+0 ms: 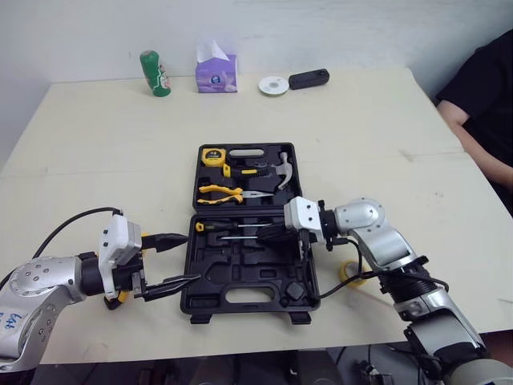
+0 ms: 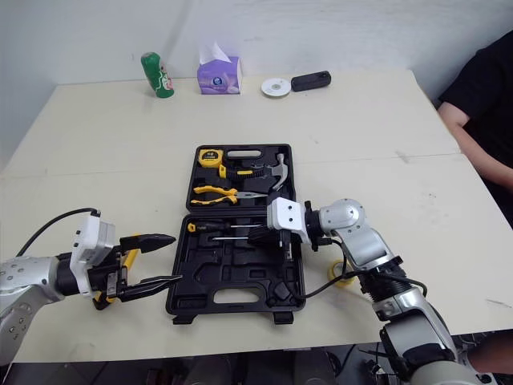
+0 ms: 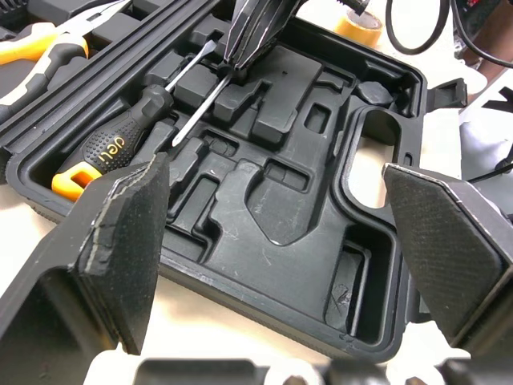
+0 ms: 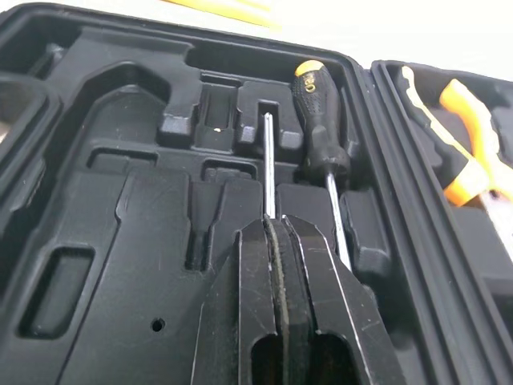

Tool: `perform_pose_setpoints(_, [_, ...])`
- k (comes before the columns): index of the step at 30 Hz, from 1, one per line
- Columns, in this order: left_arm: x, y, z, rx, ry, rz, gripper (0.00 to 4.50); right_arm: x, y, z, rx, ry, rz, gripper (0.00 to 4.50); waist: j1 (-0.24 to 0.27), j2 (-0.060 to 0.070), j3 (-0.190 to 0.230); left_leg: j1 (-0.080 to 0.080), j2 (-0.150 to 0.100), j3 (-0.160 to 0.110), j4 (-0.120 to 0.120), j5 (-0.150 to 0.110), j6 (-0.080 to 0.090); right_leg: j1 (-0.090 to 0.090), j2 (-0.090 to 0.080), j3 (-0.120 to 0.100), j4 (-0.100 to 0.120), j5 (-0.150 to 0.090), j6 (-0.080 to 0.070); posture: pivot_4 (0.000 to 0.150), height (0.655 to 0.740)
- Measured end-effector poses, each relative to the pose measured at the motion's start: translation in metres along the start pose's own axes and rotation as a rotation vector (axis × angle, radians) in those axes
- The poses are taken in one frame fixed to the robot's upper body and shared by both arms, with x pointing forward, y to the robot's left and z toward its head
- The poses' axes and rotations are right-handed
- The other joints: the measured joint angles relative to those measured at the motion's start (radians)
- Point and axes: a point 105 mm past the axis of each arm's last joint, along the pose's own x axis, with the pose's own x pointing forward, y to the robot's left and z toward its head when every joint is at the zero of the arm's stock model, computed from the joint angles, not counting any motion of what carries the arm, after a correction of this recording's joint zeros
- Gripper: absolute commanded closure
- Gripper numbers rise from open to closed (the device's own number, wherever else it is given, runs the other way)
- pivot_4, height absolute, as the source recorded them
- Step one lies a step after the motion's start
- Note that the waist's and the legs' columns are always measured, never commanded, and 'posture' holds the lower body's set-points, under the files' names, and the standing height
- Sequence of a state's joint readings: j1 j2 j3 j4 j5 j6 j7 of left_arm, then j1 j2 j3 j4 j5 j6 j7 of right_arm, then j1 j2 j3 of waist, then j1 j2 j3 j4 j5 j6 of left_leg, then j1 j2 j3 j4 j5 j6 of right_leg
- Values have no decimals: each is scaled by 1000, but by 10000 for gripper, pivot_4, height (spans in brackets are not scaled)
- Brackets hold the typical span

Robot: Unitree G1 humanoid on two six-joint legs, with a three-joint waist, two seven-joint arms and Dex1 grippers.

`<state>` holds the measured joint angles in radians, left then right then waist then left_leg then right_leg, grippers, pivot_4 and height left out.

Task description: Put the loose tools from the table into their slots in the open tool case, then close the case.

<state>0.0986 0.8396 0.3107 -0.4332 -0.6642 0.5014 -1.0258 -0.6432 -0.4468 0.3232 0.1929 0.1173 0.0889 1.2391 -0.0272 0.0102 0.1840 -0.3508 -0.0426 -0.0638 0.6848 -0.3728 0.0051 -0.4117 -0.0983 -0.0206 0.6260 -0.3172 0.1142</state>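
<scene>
Right gripper [image 4: 272, 226] tight around a thin silver-shafted screwdriver [image 4: 269, 164] in the open black plastic tool case [image 1: 256, 274]; left gripper [image 1: 192, 258] wide, at its edge.

Beyond the tool case [image 1: 240, 274]: green can [image 1: 155, 73], purple tissue box [image 1: 216, 72], disc [image 1: 273, 85], black device [image 1: 309, 79]. Yellow tape roll [image 1: 349, 277] just right of it. Person's sleeve [image 1: 482, 88] far right.

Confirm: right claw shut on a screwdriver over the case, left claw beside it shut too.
Not quite: the left claw is open, fingers spread wide, as the left wrist view shows. The right claw is shut on the screwdriver over the case.
</scene>
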Motion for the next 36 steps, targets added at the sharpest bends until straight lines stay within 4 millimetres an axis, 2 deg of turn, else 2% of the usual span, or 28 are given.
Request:
perform_pose_setpoints(8, [0, 0, 0, 2, 0, 0, 0, 9, 2, -6, 119, 22, 3, 44585, 0, -9, -9, 7, 0, 0, -2, 0, -1, 5, 0, 1, 0, -1, -3, 1500, 7400])
perform_pose_setpoints(12, [0, 0, 0, 3, 0, -2, 0, 11, 1, -8, 156, 32, 0, 44585, 0, -9, -10, 17, 1, -1, -4, 0, -1, 14, 1, 2, -2, -2, -4, 1500, 7400])
perform_pose_setpoints(20, [0, 0, 1, 4, 1, -5, 0, 11, 2, -7, 174, 7, 0, 44585, 0, -8, -13, 18, 1, -2, -4, 0, -2, 15, 1, 2, -2, -2, -5, 1500, 7400])
perform_pose_setpoints(24, [0, 1, 1, 5, 0, 1, 0, 4, 6, -5, 191, -70, 11, 44585, 0, -7, -11, 15, 1, -2, -5, -1, -1, 13, 1, 1, -4, -2, -5, 1500, 7400])
perform_pose_setpoints(26, [1, 1, 1, 3, -9, 12, 0, -2, 2, 0, 202, -127, -22, 44585, 0, -6, -10, 13, 1, -2, -5, -1, -1, 12, 1, 1, -5, -2, -5, 1500, 7400])
perform_pose_setpoints(30, [-1, 4, -1, 6, -21, 41, 0, -37, -3, 19, 153, -244, -32, 44585, 2, -6, -10, 11, 1, -2, -5, -1, -1, 9, 1, 1, -4, -2, -5, 1500, 7400])
perform_pose_setpoints(31, [-3, 5, -2, 1, -19, 52, 0, -46, -6, 22, 149, -262, -58, 38552, 2, -6, -10, 10, 1, -2, -5, -1, -1, 8, 1, 1, -5, -2, -5, 1500, 7400])
perform_pose_setpoints(32, [-7, 6, -3, -4, -16, 69, 0, -59, -8, 24, 148, -273, -91, 35953, 2, -6, -10, 9, 1, -2, -5, -1, -1, 7, 1, 1, -5, -2, -5, 1500, 7400])
perform_pose_setpoints(36, [-28, 16, -6, -17, -12, 170, 0, -98, -8, 14, 136, -227, -225, 16788, 4, -6, -10, 7, 1, -2, -5, -1, -1, 5, 1, 1, -5, -2, -5, 1500, 7400])
